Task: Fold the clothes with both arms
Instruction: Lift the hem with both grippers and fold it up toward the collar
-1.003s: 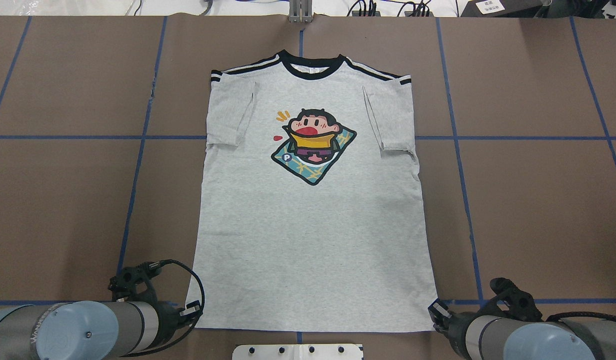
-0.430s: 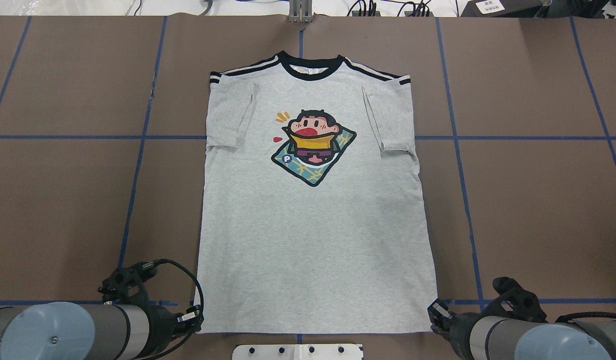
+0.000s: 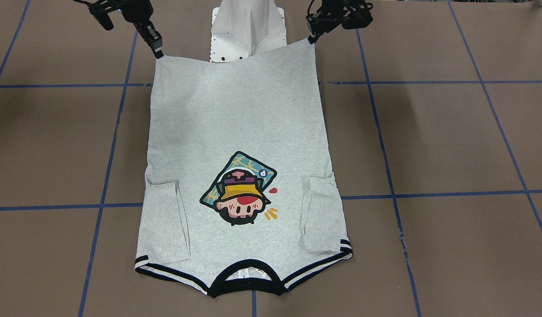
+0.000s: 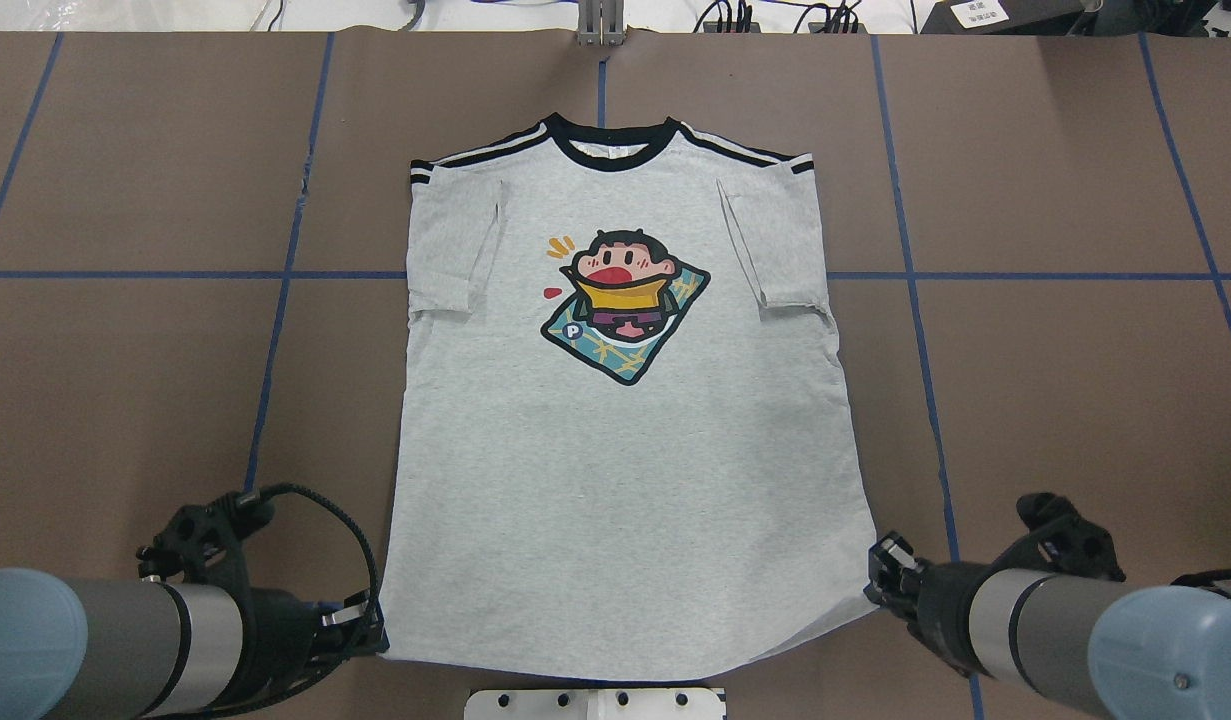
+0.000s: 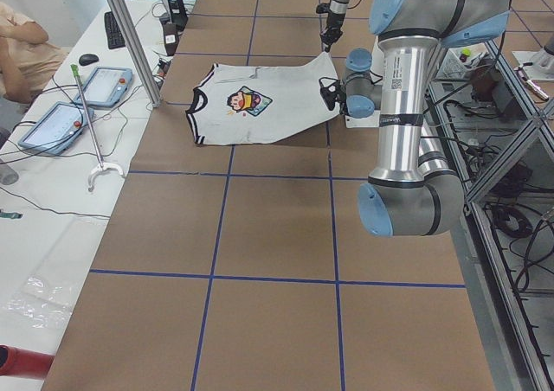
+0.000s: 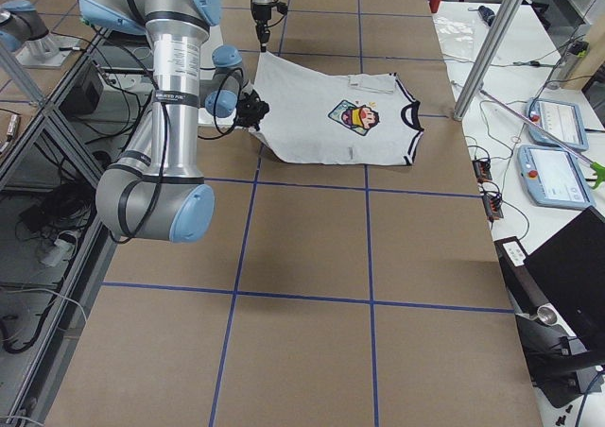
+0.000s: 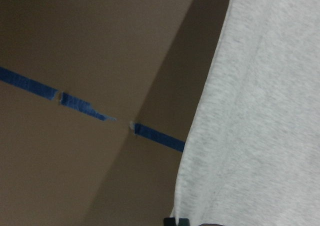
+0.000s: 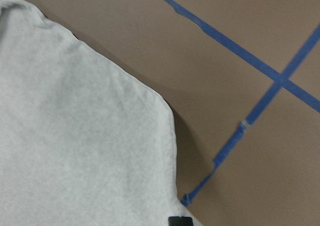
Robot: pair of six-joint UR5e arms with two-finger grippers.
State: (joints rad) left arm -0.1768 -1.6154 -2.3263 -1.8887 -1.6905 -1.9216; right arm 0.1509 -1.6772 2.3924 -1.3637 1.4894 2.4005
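the grey shirt [image 4: 615, 450] lies print-up along the middle of the brown table [image 4: 1075, 400], its collar [image 4: 607, 150] at the end far from the robot and both sleeves folded in over the chest. the left gripper [image 4: 367, 630] is pinched closed on the near hem corner on its side, and the right gripper [image 4: 880, 572] is pinched closed on the other corner. the hem end hangs raised off the table between them, while the collar end rests flat.

Bare brown table [image 4: 125, 400] flanking T-shirt [image 4: 625, 480]; white pedestal [image 4: 595, 702] at near hem.
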